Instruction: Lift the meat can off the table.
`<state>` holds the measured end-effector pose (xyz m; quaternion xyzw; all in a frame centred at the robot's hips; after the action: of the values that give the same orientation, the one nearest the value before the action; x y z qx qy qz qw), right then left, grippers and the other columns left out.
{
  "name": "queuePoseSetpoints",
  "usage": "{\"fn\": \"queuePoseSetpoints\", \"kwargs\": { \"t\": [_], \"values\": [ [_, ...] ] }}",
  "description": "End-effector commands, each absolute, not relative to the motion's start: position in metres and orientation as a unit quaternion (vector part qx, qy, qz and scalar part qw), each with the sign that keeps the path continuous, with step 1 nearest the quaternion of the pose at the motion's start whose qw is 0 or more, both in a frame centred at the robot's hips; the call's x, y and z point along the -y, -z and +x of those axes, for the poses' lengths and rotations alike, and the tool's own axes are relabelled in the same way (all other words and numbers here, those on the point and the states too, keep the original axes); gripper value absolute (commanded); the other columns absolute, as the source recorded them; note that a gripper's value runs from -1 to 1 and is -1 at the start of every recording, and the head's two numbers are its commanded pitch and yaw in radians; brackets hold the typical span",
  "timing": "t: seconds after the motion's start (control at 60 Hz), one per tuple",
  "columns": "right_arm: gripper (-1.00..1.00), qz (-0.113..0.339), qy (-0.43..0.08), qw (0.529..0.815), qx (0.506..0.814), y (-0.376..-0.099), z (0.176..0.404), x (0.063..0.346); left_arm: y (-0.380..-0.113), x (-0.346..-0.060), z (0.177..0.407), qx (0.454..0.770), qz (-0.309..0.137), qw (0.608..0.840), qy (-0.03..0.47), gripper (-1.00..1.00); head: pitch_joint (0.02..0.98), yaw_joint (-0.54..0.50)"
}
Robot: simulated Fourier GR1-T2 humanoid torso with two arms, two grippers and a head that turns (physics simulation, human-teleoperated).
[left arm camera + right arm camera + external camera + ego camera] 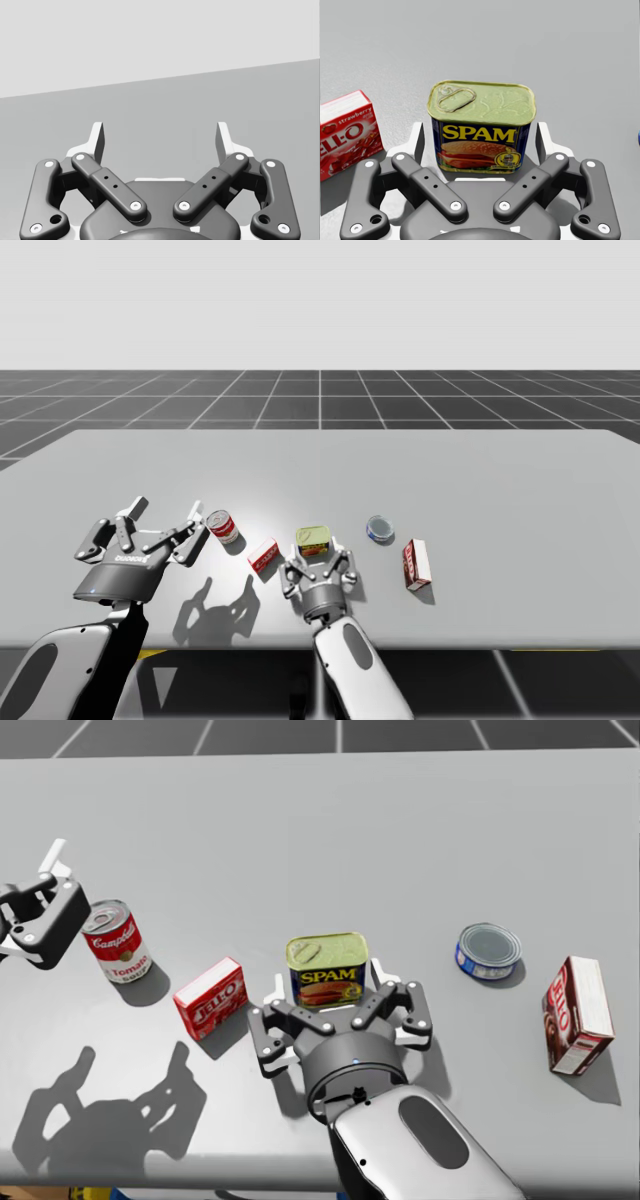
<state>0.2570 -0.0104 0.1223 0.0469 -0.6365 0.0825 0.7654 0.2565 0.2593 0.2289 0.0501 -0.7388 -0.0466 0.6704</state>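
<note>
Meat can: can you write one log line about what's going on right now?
stage: pre-grasp | right pincer: open, meat can between its fingers | meat can: standing on table, not lifted | left pincer: open, holding nothing

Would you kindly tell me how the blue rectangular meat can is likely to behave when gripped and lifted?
The blue rectangular meat can looks like rigid metal, so it probably won't deform. Its flat sides, between the open fingers of my right gripper, should hold steadily, though the glossy label may slip. Flat-based, it seems unlikely to roll.
</note>
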Motion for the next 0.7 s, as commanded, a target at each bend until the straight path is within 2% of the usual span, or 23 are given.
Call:
{"fn": "queuePoseSetpoints", "kwargs": {
  "t": [0.017, 0.15, 0.35, 0.367, 0.383, 0.4, 0.433, 0.45, 0.55, 0.7],
  "values": [
    [-1.0, 0.035, -0.075, 0.768, 0.634, -0.115, 0.268, 0.005, -0.229, -0.259, 0.256, 0.739, 0.05, 0.67, 0.047, -1.0, 0.83, 0.04],
    [-1.0, 0.028, -0.063, 0.769, 0.635, -0.113, 0.273, 0.004, -0.229, -0.259, 0.256, 0.739, 0.05, 0.67, 0.047, -1.0, 0.83, 0.03],
    [-1.0, 0.017, -0.074, 0.766, 0.638, -0.109, 0.277, 0.004, -0.229, -0.258, 0.256, 0.739, 0.05, 0.671, 0.048, -1.0, 0.82, 0.03],
    [-0.41, 0.016, -0.069, 0.764, 0.642, -0.108, 0.276, 0.004, -0.228, -0.258, 0.256, 0.738, 0.051, 0.671, 0.049, -1.0, 0.815, 0.03],
    [-0.08, 0.016, -0.067, 0.764, 0.641, -0.108, 0.276, 0.004, -0.228, -0.258, 0.257, 0.738, 0.051, 0.671, 0.049, -1.0, 0.812, 0.03],
    [0.63, 0.015, -0.067, 0.765, 0.641, -0.107, 0.276, 0.004, -0.228, -0.258, 0.256, 0.738, 0.051, 0.671, 0.049, -1.0, 0.808, 0.03],
    [0.93, 0.013, -0.07, 0.763, 0.642, -0.107, 0.276, 0.004, -0.228, -0.258, 0.257, 0.738, 0.051, 0.671, 0.049, -1.0, 0.796, 0.03],
    [1.0, 0.013, -0.07, 0.763, 0.642, -0.106, 0.276, 0.004, -0.228, -0.258, 0.257, 0.738, 0.051, 0.671, 0.05, -1.0, 0.777, 0.03],
    [1.0, 0.007, -0.073, 0.761, 0.645, -0.104, 0.276, 0.005, -0.228, -0.257, 0.257, 0.737, 0.051, 0.671, 0.051, -1.0, 0.72, 0.03],
    [1.0, 0.004, -0.075, 0.76, 0.646, -0.104, 0.275, 0.006, -0.227, -0.257, 0.257, 0.736, 0.053, 0.673, 0.054, -1.0, 0.576, 0.03]
  ]
}}
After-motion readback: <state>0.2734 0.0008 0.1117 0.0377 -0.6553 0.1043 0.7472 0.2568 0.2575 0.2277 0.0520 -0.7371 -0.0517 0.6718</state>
